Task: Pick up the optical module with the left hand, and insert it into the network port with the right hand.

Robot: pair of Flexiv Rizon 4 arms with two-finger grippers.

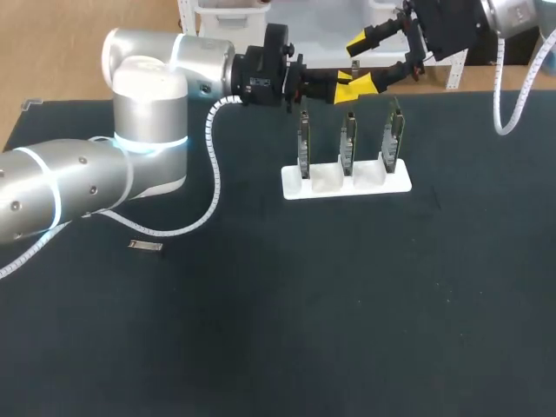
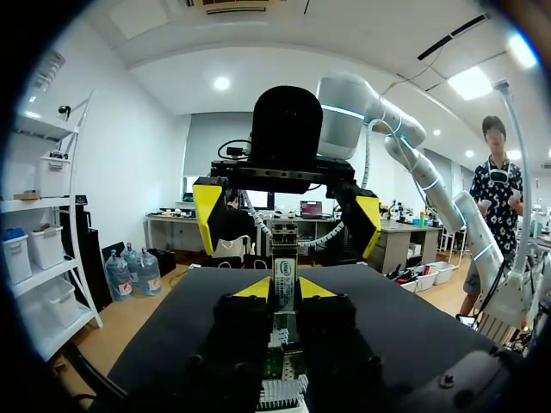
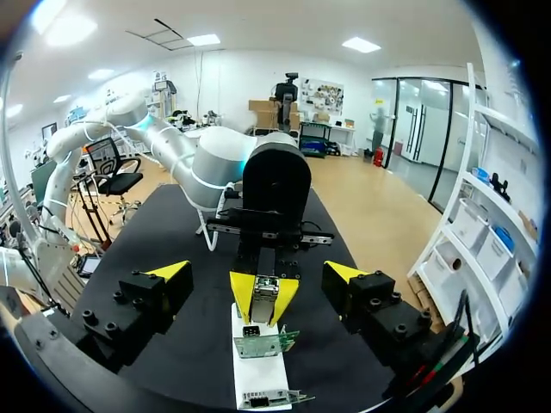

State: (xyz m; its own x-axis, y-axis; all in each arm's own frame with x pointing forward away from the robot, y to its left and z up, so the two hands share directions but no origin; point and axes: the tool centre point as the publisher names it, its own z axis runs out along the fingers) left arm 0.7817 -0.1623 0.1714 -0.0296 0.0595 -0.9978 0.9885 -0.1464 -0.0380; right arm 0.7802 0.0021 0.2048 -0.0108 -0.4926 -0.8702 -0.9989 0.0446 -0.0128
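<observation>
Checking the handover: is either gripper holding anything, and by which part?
The left gripper pinches the optical module by its two sides, its free end sticking out toward the open right gripper, which holds nothing.

Print on the optical module shows an Intel logo; the rest seems too small to read

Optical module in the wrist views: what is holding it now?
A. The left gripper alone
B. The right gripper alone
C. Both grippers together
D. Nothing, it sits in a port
A: the left gripper is shut on the optical module, while the right gripper has its fingers wide open, apart from it.
</observation>
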